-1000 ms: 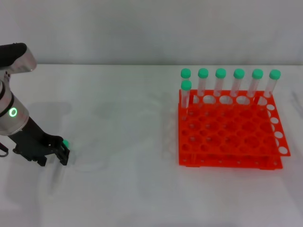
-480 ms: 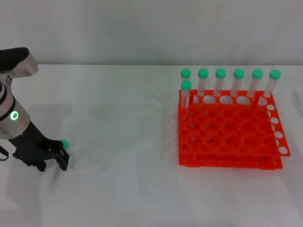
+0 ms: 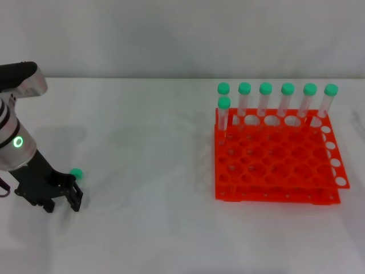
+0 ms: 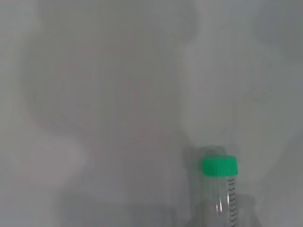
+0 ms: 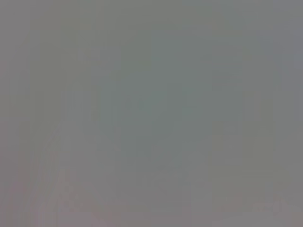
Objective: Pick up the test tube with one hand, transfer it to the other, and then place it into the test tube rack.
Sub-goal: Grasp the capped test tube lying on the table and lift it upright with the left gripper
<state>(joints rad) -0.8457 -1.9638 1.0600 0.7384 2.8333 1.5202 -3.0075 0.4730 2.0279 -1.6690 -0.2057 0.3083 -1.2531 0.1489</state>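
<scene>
The test tube (image 3: 76, 173) lies on the white table at the near left; only its green cap shows clearly in the head view. My left gripper (image 3: 64, 201), black on the white arm with a green light, sits low over the table just on the near side of that cap. In the left wrist view the test tube (image 4: 220, 189) is close, its cap pointing away from the camera and its clear body running out of the picture. The orange-red test tube rack (image 3: 274, 171) stands at the right. My right gripper is out of view, and the right wrist view shows only grey blur.
Several green-capped tubes (image 3: 266, 97) stand upright along the rack's far row, with one more at the left end of the second row. White table surface (image 3: 148, 171) lies between my left gripper and the rack.
My left gripper has slid a little toward the near edge of the table. The green cap has stayed almost in place, so more of it shows beyond the gripper.
</scene>
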